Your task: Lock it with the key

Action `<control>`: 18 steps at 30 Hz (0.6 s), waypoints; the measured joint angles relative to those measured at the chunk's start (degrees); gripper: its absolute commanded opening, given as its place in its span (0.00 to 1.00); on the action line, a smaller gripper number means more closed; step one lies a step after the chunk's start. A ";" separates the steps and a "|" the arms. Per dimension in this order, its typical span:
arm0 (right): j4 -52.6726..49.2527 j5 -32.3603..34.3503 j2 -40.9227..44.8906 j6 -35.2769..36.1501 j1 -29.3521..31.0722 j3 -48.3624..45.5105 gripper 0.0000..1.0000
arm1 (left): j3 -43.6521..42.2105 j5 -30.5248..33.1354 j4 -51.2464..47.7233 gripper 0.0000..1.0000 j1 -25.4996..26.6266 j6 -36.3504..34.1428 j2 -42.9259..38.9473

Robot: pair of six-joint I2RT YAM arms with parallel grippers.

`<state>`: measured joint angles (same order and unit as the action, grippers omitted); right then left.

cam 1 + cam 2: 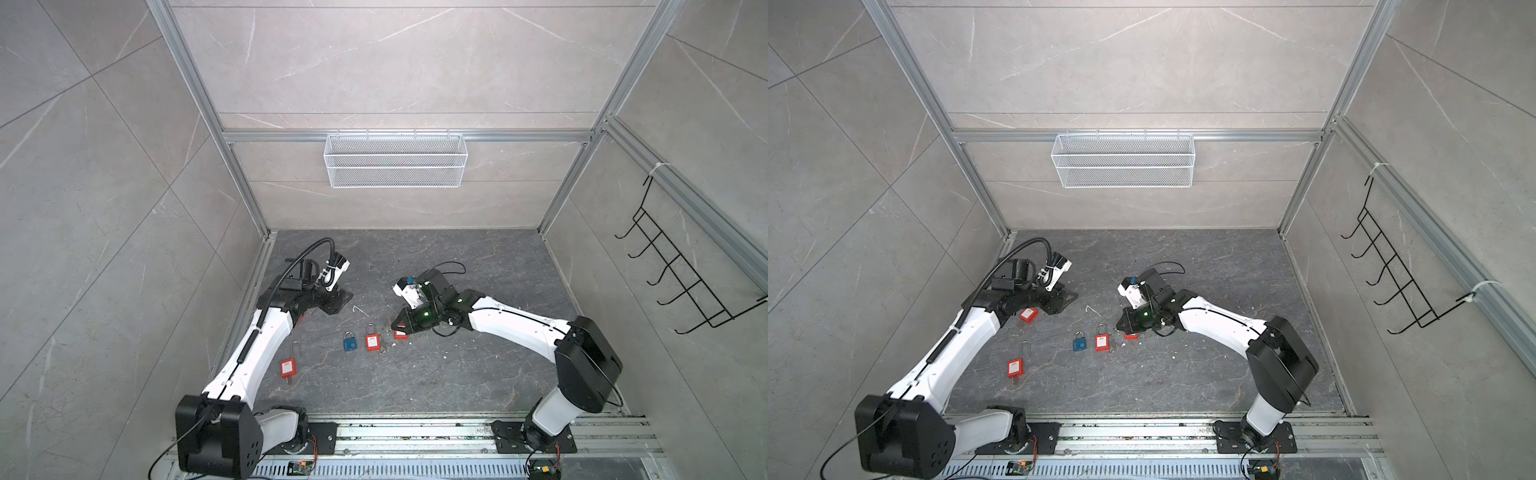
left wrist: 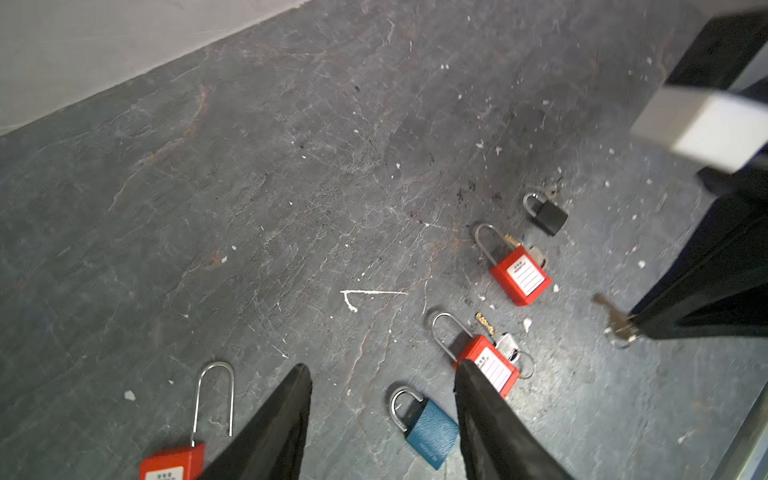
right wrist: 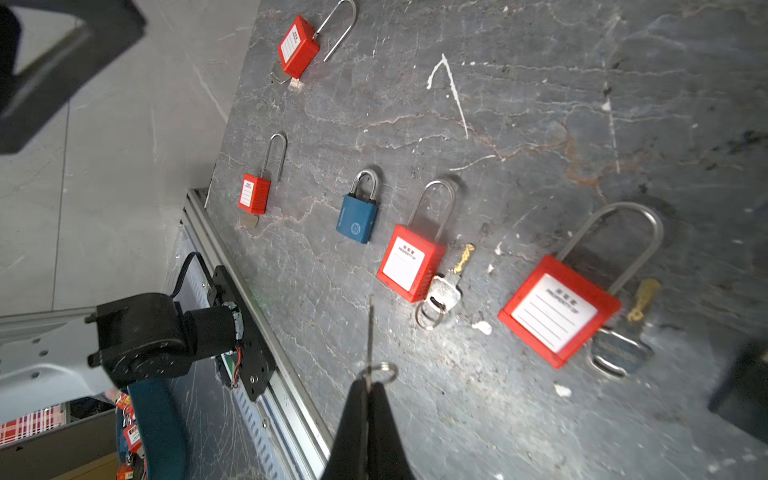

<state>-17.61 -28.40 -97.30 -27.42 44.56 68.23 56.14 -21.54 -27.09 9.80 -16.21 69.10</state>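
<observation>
Tabletop of dark stone holds a row of padlocks near the middle. Left gripper hangs over the far left, fingers spread, empty. Right gripper hangs over the row's right end, fingers pinching a key by its head, blade near a red padlock, which lies right of the blue padlock.
</observation>
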 measured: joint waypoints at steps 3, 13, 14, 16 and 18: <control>-1.68 2.01 -4.20 -1.99 2.45 4.31 0.00 | -0.37 2.25 2.71 0.58 2.14 8.85 -0.28; -10.34 6.60 -18.23 -7.48 6.56 22.36 0.00 | 2.91 4.96 4.87 0.58 4.61 25.16 2.91; -11.41 6.82 -19.37 -7.63 6.80 23.82 0.00 | 3.04 4.98 4.92 0.58 4.61 25.97 2.97; -13.57 7.19 -21.59 -8.00 7.30 26.75 0.00 | 3.34 4.94 4.83 0.59 4.42 27.54 3.45; -15.78 7.34 -23.82 -8.24 7.74 29.57 0.00 | 4.04 4.70 4.42 0.59 3.91 28.92 4.63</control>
<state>-33.39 -21.06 -121.12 -35.66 52.29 97.80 60.18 -16.84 -22.68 13.72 12.71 73.73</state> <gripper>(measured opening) 0.041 0.587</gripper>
